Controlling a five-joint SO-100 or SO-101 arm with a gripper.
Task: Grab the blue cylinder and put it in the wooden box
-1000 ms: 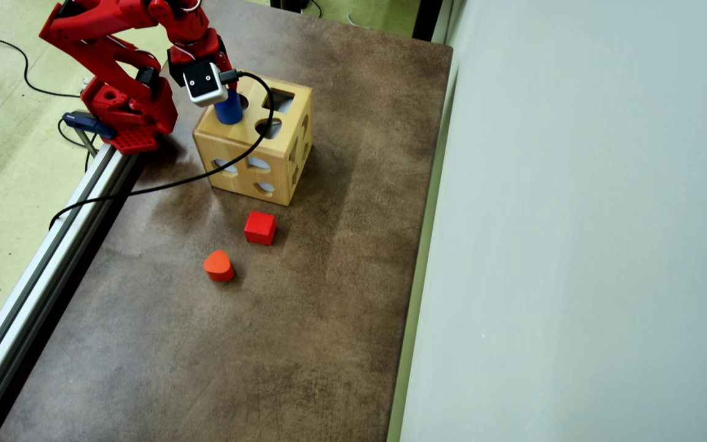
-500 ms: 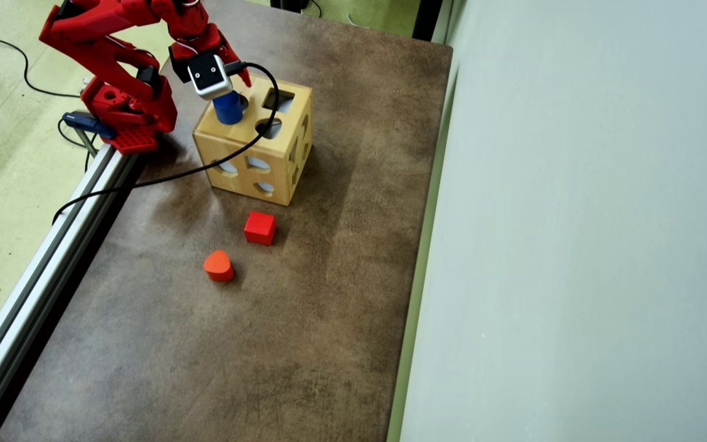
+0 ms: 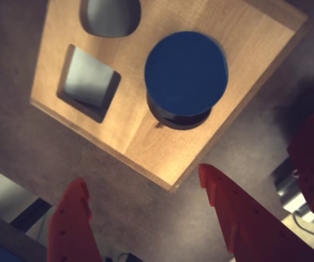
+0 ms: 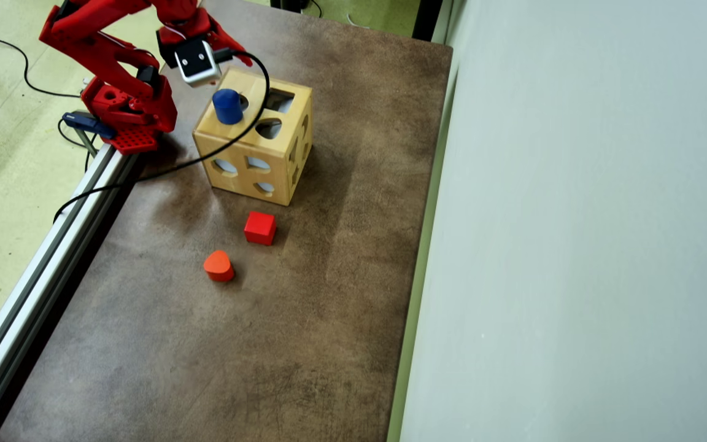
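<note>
The blue cylinder [image 3: 186, 73] stands upright at the round hole in the top face of the wooden box [image 3: 140, 125], most of it sticking out above the wood. In the overhead view the blue cylinder [image 4: 227, 105] is at the near left corner of the box [image 4: 240, 178]. My gripper [image 3: 142, 177] is open and empty, its red fingers spread wide, drawn back from the cylinder and touching nothing. In the overhead view the gripper [image 4: 234, 52] hangs just beyond the box's far edge.
A red cube [image 4: 260, 228] and an orange-red rounded block [image 4: 218, 266] lie on the brown table in front of the box. The arm base [image 4: 126, 110] stands left of the box. An aluminium rail [image 4: 53, 258] runs along the left edge. A black cable [image 4: 249, 123] drapes over the box.
</note>
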